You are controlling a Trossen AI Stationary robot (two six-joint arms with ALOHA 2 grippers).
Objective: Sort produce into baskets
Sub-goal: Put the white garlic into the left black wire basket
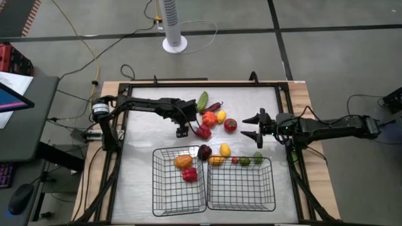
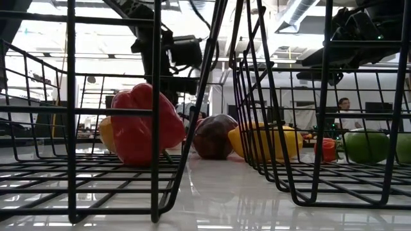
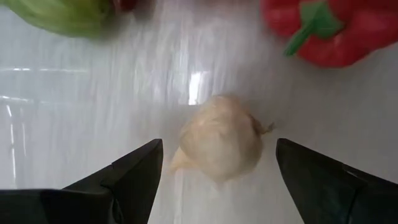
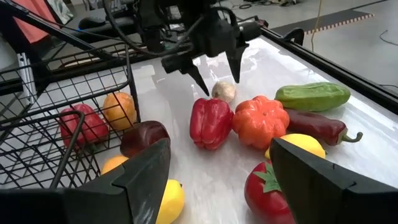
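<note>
Left claw (image 3: pixel 217 163) is released, its fingers straddling the garlic (image 3: pixel 219 135) on the counter (image 3: pixel 93 112). Right claw (image 1: pixel 254 125) waits released at right, near the tomato (image 1: pixel 230 124).

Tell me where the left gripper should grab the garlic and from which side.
Grip the garlic across its round bulb, coming straight down from above. The open left gripper already straddles it. The bulb lies on its side on the table, and the red pepper sits close by but apart, so keep the fingers near the bulb.
</note>
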